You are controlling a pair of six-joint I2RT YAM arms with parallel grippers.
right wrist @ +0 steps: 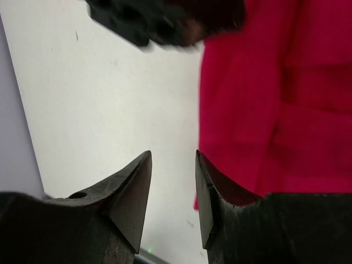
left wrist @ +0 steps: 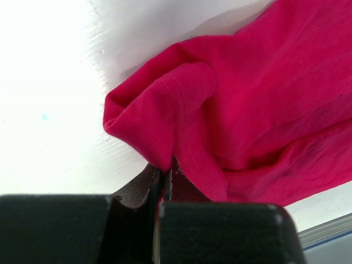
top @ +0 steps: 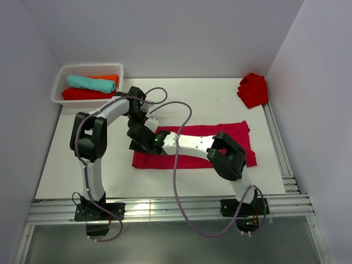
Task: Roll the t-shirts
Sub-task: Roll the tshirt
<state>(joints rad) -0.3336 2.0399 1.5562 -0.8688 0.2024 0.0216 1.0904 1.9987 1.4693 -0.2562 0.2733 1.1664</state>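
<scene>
A raspberry-crimson t-shirt (top: 231, 140) lies folded into a long strip across the white table. My left gripper (top: 137, 131) is at the strip's left end, shut on a bunched hem fold of the shirt (left wrist: 264, 99); the cloth runs in between the closed fingertips (left wrist: 165, 171). My right gripper (top: 142, 147) hangs just nearer, beside the same end. It is open with nothing between its fingers (right wrist: 132, 181), and the shirt's edge (right wrist: 275, 99) lies to its right. The left gripper's dark body (right wrist: 159, 22) shows blurred beyond it.
A white basket (top: 59, 88) at the back left holds rolled teal (top: 91, 82), orange (top: 107, 77) and scarlet (top: 82, 94) shirts. A crumpled red shirt (top: 253, 89) lies at the back right corner. Metal rails run along the right edge (top: 278, 143) and front edge (top: 165, 209).
</scene>
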